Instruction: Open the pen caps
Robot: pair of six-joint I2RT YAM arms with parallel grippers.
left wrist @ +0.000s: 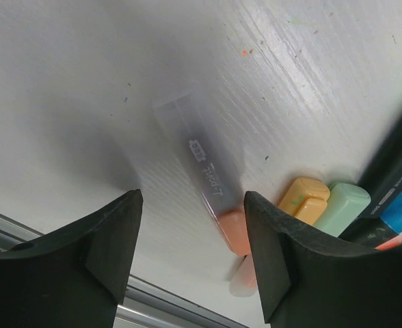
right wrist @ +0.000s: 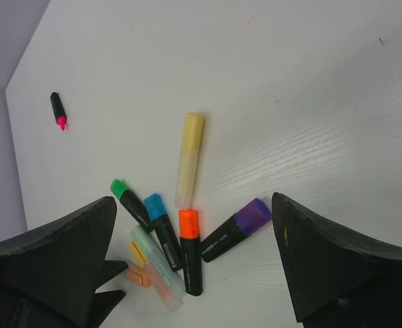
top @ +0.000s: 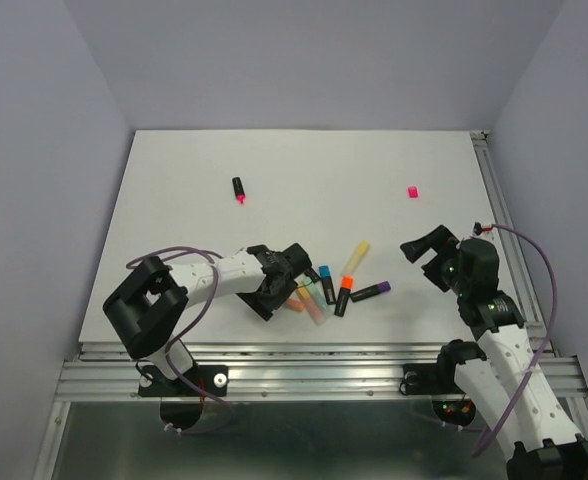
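Left claw (left wrist: 193, 205) spread astride pale pen (left wrist: 194, 154), peach cap (left wrist: 234, 229) at near end, long axis slanting up-left; right claw (right wrist: 193, 201) spread wide.

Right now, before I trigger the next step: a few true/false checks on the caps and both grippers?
1. The pink cap lies loose on the table, apart from the pens. True.
2. The black pen with the pink tip is capped. False: its tip is bare.
3. The right gripper holds a pen. False: it is open and empty.
4. The left gripper straddles the translucent pen with the peach cap. True.
5. The orange cap is off its black barrel. False: it sits on it.
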